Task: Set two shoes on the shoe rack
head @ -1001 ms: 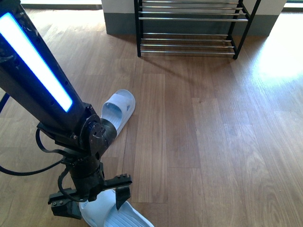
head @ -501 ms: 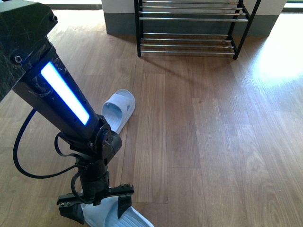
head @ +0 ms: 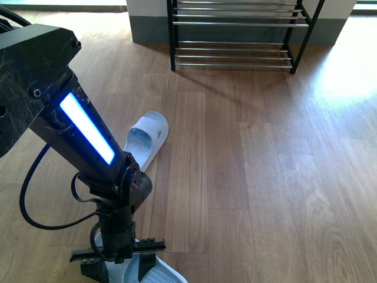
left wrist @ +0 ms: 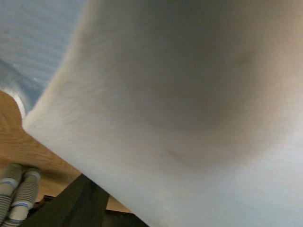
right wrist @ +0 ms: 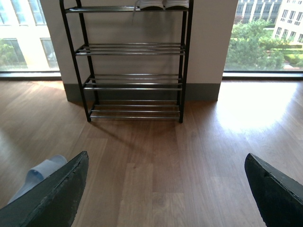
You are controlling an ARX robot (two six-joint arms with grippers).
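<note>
The two shoes here are pale blue slides. One slide [head: 147, 137] lies on the wood floor left of centre and shows again in the right wrist view [right wrist: 40, 172]. The other slide [head: 154, 275] lies at the bottom edge, and my left gripper [head: 121, 266] stands open astride it. Its pale strap [left wrist: 180, 118] fills the left wrist view from very close. The black shoe rack [head: 235, 23] with silver bars stands against the far wall [right wrist: 135, 47]. My right gripper [right wrist: 163, 194] is open above bare floor, facing the rack, and is outside the front view.
A pair of white-soled shoes [right wrist: 163, 4] sits on the rack's top tier. A grey-based wall column [head: 147, 29] stands behind the rack, with windows on both sides. My left arm with its blue light strip [head: 88, 130] crosses the left of the front view.
My left arm has swung down and toward the bottom edge. Its open gripper has sunk lower over the near slide, which has stayed in place. The far slide has not moved.
</note>
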